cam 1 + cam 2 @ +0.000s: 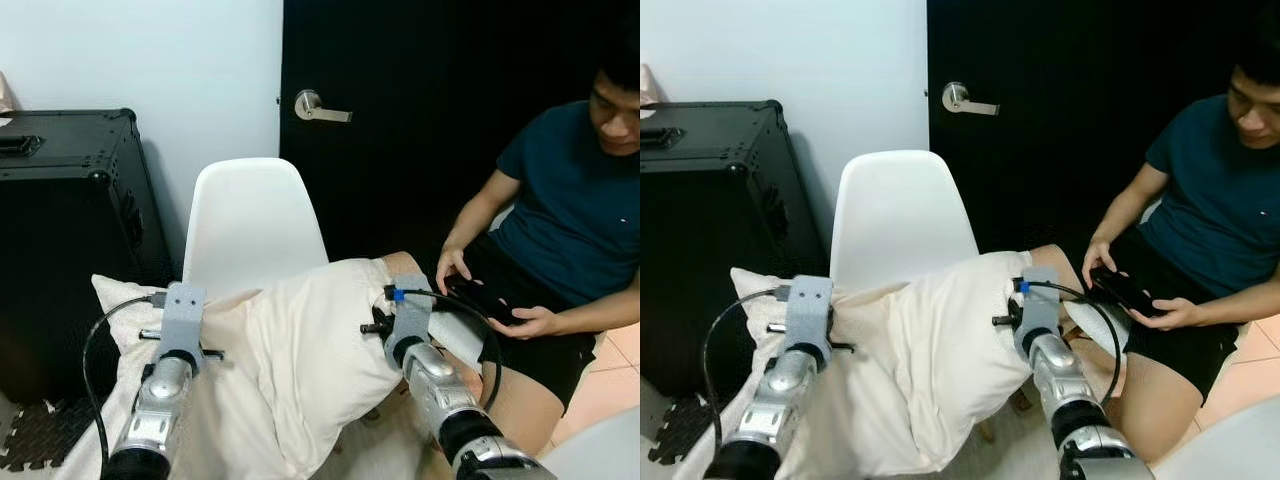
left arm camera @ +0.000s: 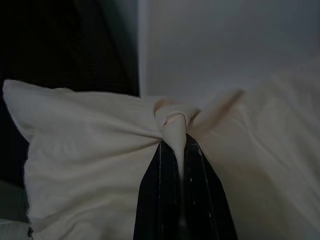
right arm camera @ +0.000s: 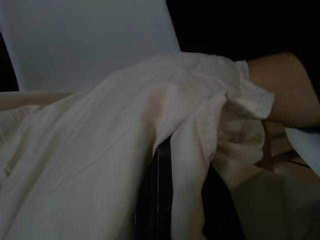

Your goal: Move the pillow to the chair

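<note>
A cream pillow (image 1: 300,350) hangs between my two arms, just in front of the white chair (image 1: 250,225) and over its seat. My left gripper (image 2: 175,150) is shut on a bunched fold of the pillow near its left corner. My right gripper (image 3: 172,150) is shut on the pillow's right edge, with cloth draped over its fingers. The chair's backrest rises behind the pillow; its seat is hidden by the cloth.
A person (image 1: 570,220) sits close on the right with a phone (image 1: 485,300), a knee next to the pillow's right end. A black case (image 1: 70,220) stands on the left. A black door (image 1: 420,100) with a lever handle (image 1: 315,106) is behind the chair.
</note>
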Controlling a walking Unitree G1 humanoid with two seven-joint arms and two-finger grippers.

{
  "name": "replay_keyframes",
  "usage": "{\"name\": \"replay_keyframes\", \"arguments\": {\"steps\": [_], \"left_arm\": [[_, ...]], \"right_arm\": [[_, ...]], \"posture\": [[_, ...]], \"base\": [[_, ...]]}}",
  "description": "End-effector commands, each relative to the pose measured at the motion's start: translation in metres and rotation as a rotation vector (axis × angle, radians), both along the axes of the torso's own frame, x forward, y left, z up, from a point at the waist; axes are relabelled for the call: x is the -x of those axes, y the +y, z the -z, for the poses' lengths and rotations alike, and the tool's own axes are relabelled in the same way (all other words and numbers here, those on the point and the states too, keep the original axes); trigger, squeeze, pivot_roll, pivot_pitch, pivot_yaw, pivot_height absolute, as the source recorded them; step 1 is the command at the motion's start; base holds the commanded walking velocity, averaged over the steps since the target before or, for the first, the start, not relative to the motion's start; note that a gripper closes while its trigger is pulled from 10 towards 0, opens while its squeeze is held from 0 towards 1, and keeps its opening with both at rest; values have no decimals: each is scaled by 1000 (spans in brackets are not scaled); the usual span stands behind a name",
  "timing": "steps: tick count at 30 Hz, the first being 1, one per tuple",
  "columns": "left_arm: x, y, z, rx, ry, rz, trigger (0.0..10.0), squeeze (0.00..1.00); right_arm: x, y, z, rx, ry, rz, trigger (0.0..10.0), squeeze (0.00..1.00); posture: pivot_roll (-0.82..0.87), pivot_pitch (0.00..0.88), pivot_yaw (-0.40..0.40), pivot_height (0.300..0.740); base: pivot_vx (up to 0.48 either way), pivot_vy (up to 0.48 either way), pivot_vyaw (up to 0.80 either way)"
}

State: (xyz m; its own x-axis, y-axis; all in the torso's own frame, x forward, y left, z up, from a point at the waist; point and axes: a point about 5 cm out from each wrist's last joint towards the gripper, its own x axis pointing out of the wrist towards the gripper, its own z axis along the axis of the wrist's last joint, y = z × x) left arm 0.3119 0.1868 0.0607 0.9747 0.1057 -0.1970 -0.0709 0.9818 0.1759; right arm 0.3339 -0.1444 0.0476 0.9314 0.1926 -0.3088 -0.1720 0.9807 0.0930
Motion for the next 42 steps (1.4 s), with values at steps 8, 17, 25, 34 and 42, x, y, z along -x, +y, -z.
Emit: {"name": "replay_keyframes", "arguments": {"steps": [8,17,25,34,42], "left_arm": [[-29,3,-35,-53,-114,44,10000,0],[-37,5,-42,-84,-124,70,10000,0],[-41,5,-44,-112,-124,98,10000,0],[-50,5,-56,-138,-154,106,10000,0],[-50,3,-54,-147,-159,106,10000,0]], "right_arm": [[-15,8,-20,-25,-63,-2,10000,0],[-15,9,-18,-11,-43,-29,10000,0],[-15,4,-21,-13,-79,-15,10000,0],[-24,5,-33,-5,-120,-15,10000,0],[-26,11,-37,-26,-133,-13,10000,0]], "posture": [[-16,94,-77,691],[-16,114,-61,667],[-12,135,-53,662],[-11,160,-42,642],[-13,195,-42,637]], "base": [[0,0,0],[0,0,0],[0,0,0],[0,0,0],[0,0,0]]}}
